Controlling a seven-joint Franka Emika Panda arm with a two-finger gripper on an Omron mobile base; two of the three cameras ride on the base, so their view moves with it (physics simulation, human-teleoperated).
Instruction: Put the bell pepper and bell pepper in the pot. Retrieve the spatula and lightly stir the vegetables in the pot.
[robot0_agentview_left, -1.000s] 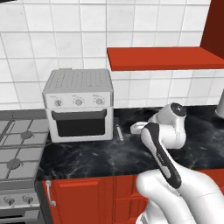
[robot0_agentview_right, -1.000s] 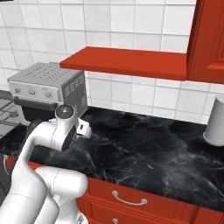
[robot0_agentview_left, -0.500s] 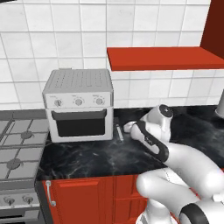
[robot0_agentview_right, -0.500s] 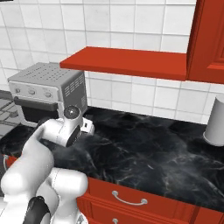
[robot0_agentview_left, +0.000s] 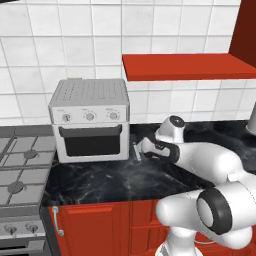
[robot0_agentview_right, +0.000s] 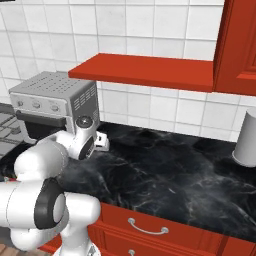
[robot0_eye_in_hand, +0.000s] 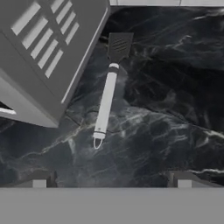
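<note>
Glossy black marbled counter (robot0_eye_in_hand: 166, 109) — the spatula (robot0_eye_in_hand: 107, 94) looks matt, perhaps plastic-handled — beside a brushed-metal toaster oven (robot0_agentview_left: 90, 120).

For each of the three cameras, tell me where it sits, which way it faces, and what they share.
Left base view: behind the arm's left, facing the toaster oven, stove and counter; arm enters lower right.
Right base view: behind the arm's right, facing the counter, red shelf and grey canister; arm enters lower left.
Hand view: on the hand, looking down at the spatula; gripper jaws open.
Shared: toaster oven, black counter.
</note>
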